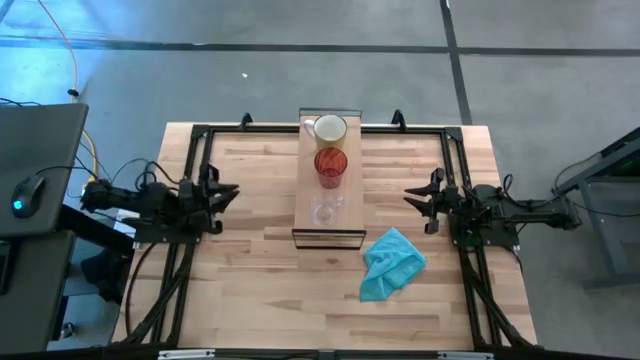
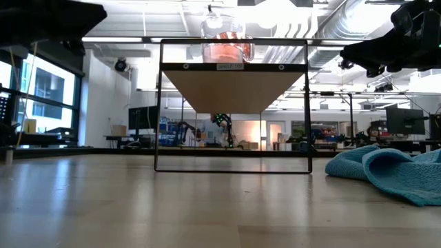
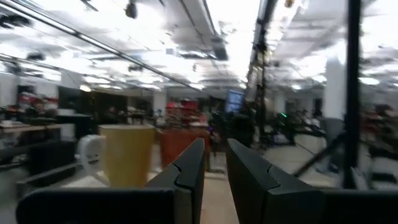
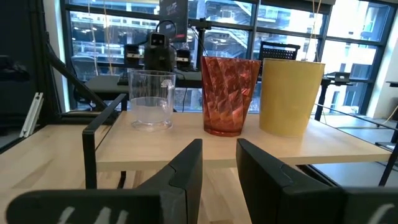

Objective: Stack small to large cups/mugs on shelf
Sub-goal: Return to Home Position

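Three cups are being carried in a row on the long narrow light-wood shelf [image 1: 348,222] with its thin dark frame, which is standing at the middle of the wooden desk [image 1: 250,285]. The small clear glass [image 1: 325,210] is being kept at the near end, the red translucent cup [image 1: 331,165] behind it, and the cream-white handled mug [image 1: 328,129] at the far end. A crumpled teal cloth [image 1: 392,264] is lying on the desk, near and right of the shelf. The left tool [image 1: 228,193] is being held left of the shelf and the right tool [image 1: 412,195] right of it, both well apart from the cups. The fingers of each are narrowly parted, and nothing is being gripped.
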Robot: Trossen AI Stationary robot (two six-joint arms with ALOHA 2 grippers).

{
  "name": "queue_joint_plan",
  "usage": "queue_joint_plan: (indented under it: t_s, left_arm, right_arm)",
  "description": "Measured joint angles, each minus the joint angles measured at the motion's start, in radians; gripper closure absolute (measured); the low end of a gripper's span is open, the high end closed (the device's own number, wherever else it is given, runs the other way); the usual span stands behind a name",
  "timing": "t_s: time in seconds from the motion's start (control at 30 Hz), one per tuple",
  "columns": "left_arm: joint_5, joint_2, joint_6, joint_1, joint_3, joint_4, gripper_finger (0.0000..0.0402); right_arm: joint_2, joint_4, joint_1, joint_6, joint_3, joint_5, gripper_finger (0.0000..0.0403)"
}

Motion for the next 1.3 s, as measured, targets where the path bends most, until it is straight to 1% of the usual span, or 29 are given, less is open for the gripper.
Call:
queue_joint_plan:
  t_s: [0.1,0.2,0.3,0.4,0.5,0.7,0.9,1.03,1.3]
  left_arm:
    - [0.070,0.000,-0.022,-0.027,0.000,-0.074,0.0346]
    - [0.189,0.001,-0.038,-0.035,0.000,-0.152,0.0346]
    - [0.312,0.001,-0.050,-0.033,0.000,-0.177,0.0346]
    - [0.359,0.001,-0.049,-0.033,0.000,-0.177,0.0346]
    - [0.362,0.001,-0.045,-0.033,0.000,-0.190,0.0346]
    - [0.291,0.000,-0.083,-0.033,0.000,-0.293,0.0346]
    - [0.283,0.000,-0.122,-0.033,0.000,-0.342,0.0346]
    - [0.246,0.000,-0.121,-0.033,0.000,-0.343,0.0346]
    - [0.171,0.000,-0.104,-0.033,0.000,-0.333,0.0346]
  right_arm:
    - [0.000,0.000,0.000,0.000,0.000,0.000,0.0311]
    - [0.000,0.002,0.000,0.000,0.000,0.000,0.0311]
    - [0.000,0.008,0.000,0.000,0.000,0.000,0.0311]
    - [0.000,0.010,0.000,0.004,0.000,0.000,0.0311]
    - [0.000,0.010,0.000,0.004,0.000,0.000,0.0311]
    - [0.000,0.005,0.000,0.008,0.000,0.000,0.0311]
    - [0.000,-0.025,0.000,0.051,0.000,-0.001,0.0311]
    - [0.000,-0.047,0.000,0.088,0.000,-0.007,0.0311]
    - [0.002,-0.087,0.000,0.166,0.001,-0.067,0.0311]
